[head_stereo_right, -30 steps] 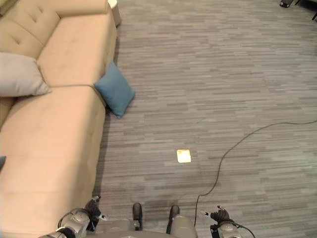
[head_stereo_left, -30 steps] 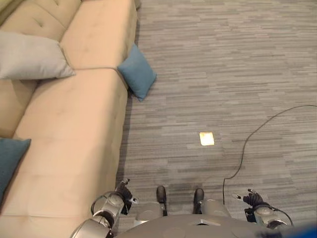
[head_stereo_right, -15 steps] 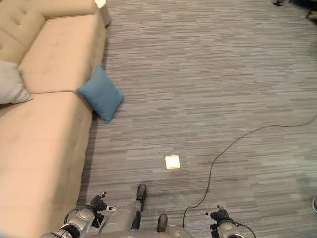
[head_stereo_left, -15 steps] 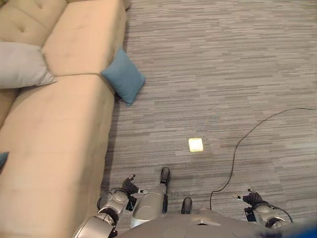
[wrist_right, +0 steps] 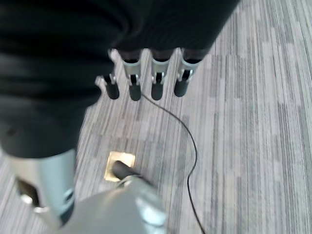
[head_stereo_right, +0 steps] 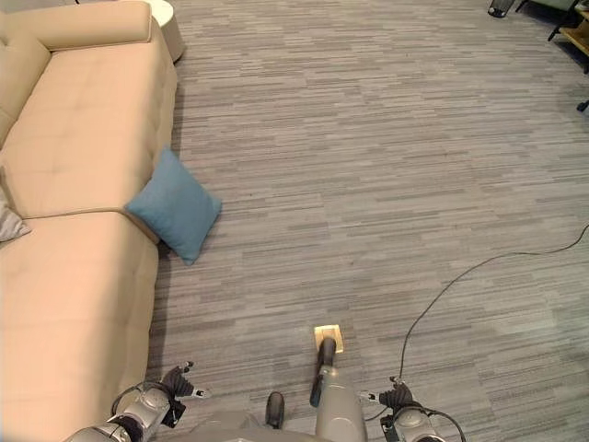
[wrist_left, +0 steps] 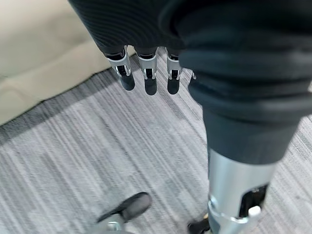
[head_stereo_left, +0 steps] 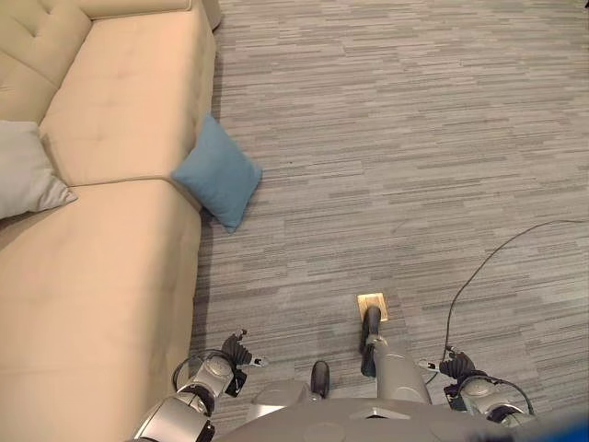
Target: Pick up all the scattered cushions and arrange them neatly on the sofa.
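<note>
Cushions, current stock: one blue cushion standing on the carpet, propped tilted against the front edge of the beige sofa at the seam between two seat sections; one grey cushion already up on the seat near the backrest. Hands: our left hand hangs low beside the sofa front, fingers straight and holding nothing; our right hand hangs low on the far side, fingers likewise straight and empty. Both are well apart from the blue cushion. Hazards, as we judge them: the cushion leans rather than lies, so a reach that nudges it before we close on it could tip it flat or slide it along the sofa front, away from the grasp. A soft cushion may also fold or slip if taken by one corner with one hand. A small brass floor plate sits in the carpet ahead of us; whether it stands proud of the floor we cannot tell from here, so we treat it as a possible trip point on the walk toward the cushion.
</note>
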